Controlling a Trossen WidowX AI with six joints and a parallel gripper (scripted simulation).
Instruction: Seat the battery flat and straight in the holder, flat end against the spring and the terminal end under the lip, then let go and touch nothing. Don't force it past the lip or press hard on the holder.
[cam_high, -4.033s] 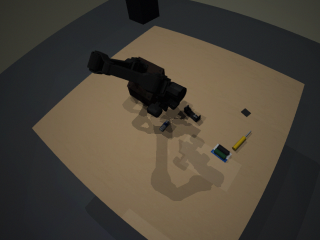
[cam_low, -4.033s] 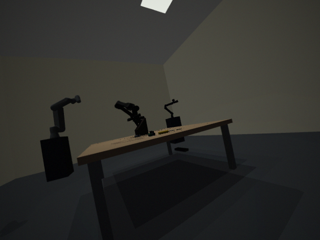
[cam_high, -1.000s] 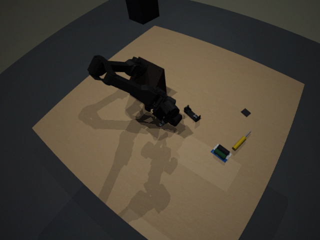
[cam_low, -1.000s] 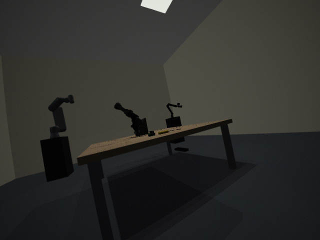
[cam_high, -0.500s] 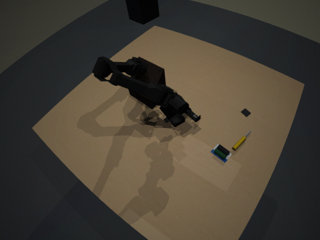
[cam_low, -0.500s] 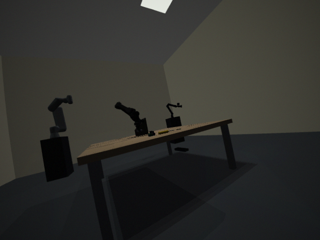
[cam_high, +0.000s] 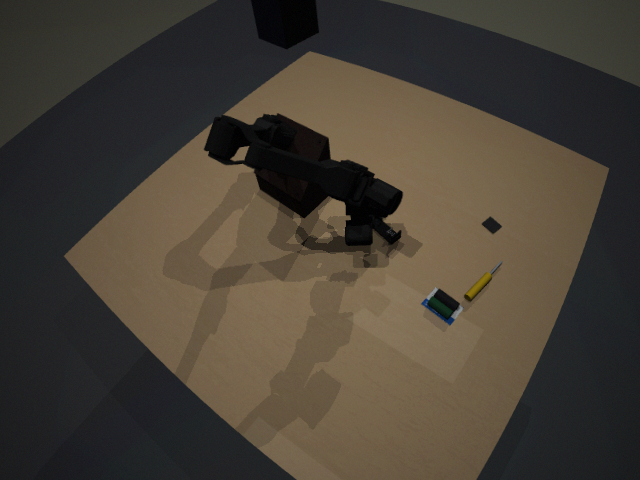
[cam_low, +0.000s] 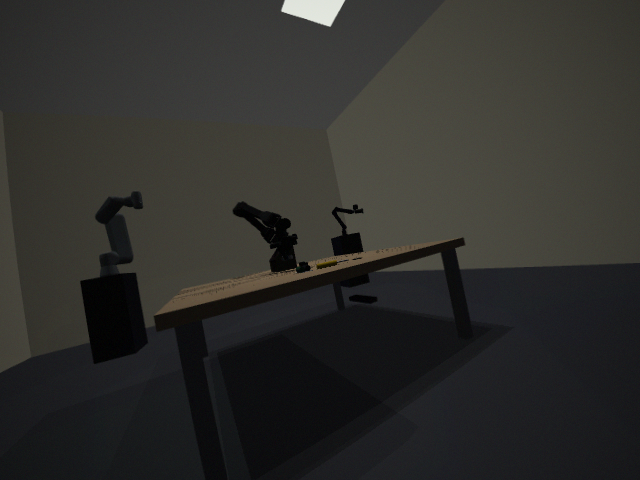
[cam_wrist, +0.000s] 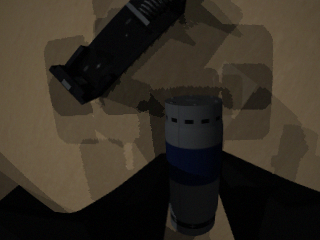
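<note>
My gripper (cam_high: 358, 235) (cam_wrist: 191, 160) is shut on the battery, above the table and beside the holder. The battery (cam_wrist: 194, 197) is grey-white with a blue band and stands lengthwise between the fingers in the wrist view. It is hidden in the top and exterior views. The black holder (cam_high: 386, 229) (cam_wrist: 117, 47) lies diagonally at the upper left of the wrist view, apart from the battery. Its coiled spring (cam_wrist: 156, 6) shows at the upper end, and a raised end wall (cam_wrist: 70, 82) at the lower left. I cannot tell the battery's terminal end from its flat end.
On the wooden table (cam_high: 439, 129) (cam_low: 206, 299), a blue-and-white piece with green and black cylinders (cam_high: 440, 305) (cam_low: 303, 267) lies beside a yellow-handled screwdriver (cam_high: 478, 286) (cam_low: 326, 264). A small dark square (cam_high: 491, 224) lies farther back. Shadows cover much around the gripper.
</note>
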